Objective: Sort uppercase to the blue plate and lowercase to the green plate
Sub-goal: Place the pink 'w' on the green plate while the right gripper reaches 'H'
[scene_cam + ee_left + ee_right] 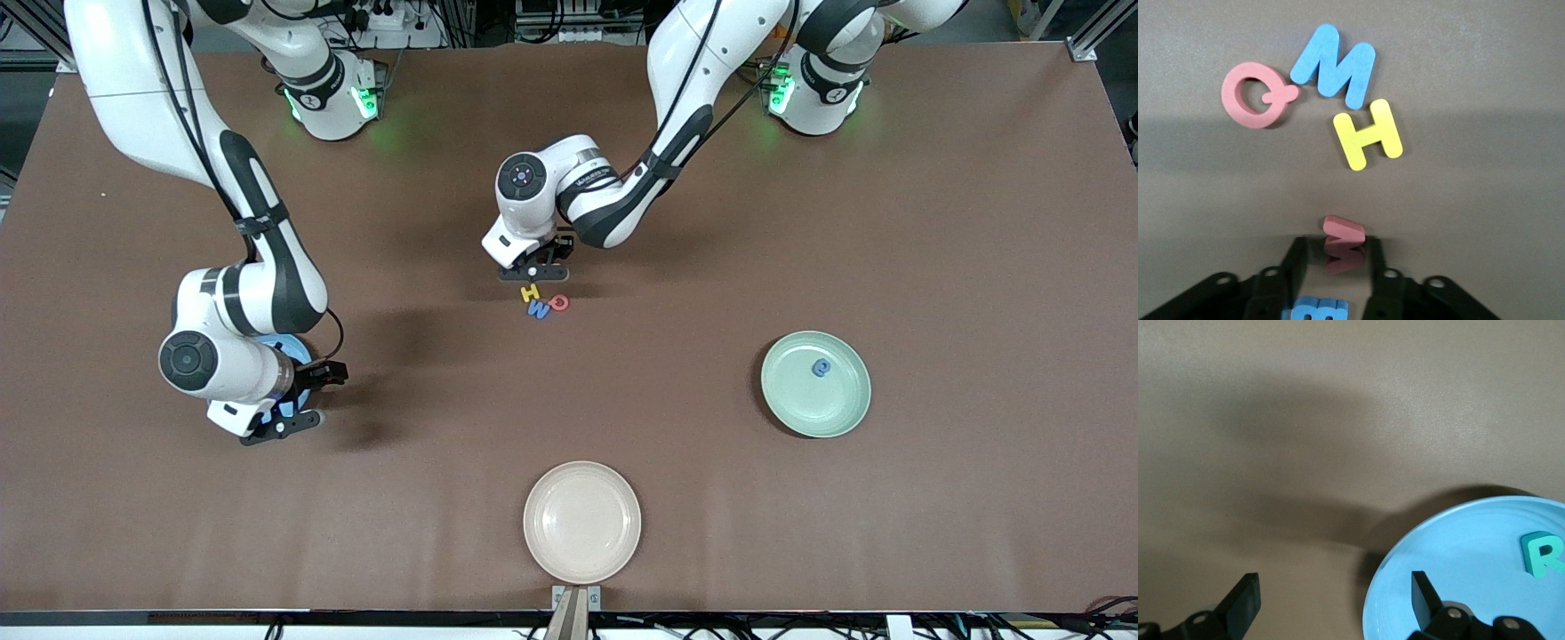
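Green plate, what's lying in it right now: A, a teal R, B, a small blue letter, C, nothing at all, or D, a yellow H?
B: a small blue letter lies alone in the green plate; the yellow H is on the table.

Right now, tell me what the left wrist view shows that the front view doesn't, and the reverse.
Only the left wrist view: the left tool down at the table with the small red w standing between its fingers, and a blue letter just under the wrist.

Only the front view: the green plate holding one blue letter, the cream plate, and the right tool over the blue plate.

Both: the yellow H, the blue M and the red Q clustered on the table.
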Action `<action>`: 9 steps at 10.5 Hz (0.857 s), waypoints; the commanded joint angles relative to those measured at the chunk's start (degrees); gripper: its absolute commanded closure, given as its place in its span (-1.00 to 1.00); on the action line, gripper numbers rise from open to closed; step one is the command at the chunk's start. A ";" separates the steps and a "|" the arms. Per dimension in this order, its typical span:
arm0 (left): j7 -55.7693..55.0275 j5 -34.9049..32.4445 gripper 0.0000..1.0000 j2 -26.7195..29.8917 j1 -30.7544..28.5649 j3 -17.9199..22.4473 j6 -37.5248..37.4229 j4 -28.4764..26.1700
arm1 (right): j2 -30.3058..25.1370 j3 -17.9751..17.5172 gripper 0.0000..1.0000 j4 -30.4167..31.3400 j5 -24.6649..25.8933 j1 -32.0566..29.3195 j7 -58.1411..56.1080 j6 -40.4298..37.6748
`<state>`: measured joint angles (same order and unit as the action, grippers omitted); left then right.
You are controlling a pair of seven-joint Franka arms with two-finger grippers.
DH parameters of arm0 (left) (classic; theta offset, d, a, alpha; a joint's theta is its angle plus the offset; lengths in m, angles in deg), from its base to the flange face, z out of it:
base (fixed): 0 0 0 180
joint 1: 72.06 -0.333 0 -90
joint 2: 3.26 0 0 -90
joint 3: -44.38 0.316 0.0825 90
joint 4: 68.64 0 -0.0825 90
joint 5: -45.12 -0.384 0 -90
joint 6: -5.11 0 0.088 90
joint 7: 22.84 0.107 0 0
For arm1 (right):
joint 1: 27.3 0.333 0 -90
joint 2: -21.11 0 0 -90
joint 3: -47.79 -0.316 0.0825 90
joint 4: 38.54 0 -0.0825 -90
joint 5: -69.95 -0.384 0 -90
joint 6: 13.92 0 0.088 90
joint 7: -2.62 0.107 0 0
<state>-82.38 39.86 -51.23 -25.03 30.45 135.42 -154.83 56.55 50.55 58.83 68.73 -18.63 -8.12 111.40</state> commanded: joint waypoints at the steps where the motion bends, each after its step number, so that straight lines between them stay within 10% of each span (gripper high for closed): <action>1: -0.49 0.87 0.86 -0.81 1.05 1.01 -0.67 1.37 | -0.11 -0.12 -1.00 0.19 -0.11 -0.14 0.37 0.01; 6: -0.23 0.34 1.00 8.39 -5.86 -1.08 -3.29 0.06 | -0.11 -0.21 -1.00 0.10 -0.19 1.87 0.81 0.36; 9: 11.32 -0.01 1.00 18.32 -27.00 -12.75 -8.13 -3.53 | -0.19 -0.21 -1.00 -0.42 -2.55 7.92 0.81 0.62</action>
<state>-77.60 39.81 -39.10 -41.11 23.92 129.15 -152.79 56.55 50.12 58.68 67.99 -14.00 -8.06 111.72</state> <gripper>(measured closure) 0.731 0.000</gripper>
